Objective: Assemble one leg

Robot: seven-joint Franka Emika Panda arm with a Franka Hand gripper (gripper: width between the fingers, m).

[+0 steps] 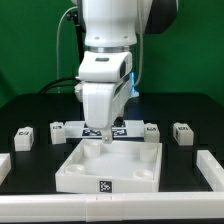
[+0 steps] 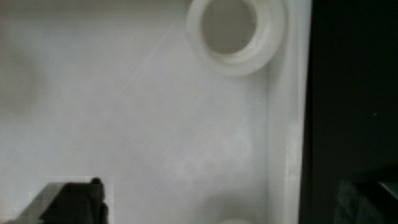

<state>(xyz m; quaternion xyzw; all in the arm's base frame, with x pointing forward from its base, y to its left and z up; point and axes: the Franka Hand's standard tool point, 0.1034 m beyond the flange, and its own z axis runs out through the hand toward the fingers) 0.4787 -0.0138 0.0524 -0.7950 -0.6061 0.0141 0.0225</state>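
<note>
In the exterior view the gripper [image 1: 101, 135] hangs over the far edge of the white tray [image 1: 85, 180], astride its raised rim. The tray's middle is bare. How far the jaws gape cannot be told here. Four legs lie apart on the black table [image 1: 35, 158], counted from the exterior view's left: first leg [image 1: 25, 137], second leg [image 1: 57, 128], third leg [image 1: 150, 130], fourth leg [image 1: 183, 132]. The marker board [image 1: 125, 129] lies behind the gripper. Each leg and the tray's front wall carry a black-and-white tag [image 1: 105, 186], too small to read.

In the wrist view the gripper [image 2: 222, 205] stands wide open and holds nothing. One of its fingers [image 2: 71, 200] sits over the tray [image 2: 125, 110], whose round socket [image 2: 237, 35] lies just beside the straight edge that borders the table [image 2: 356, 100].
</note>
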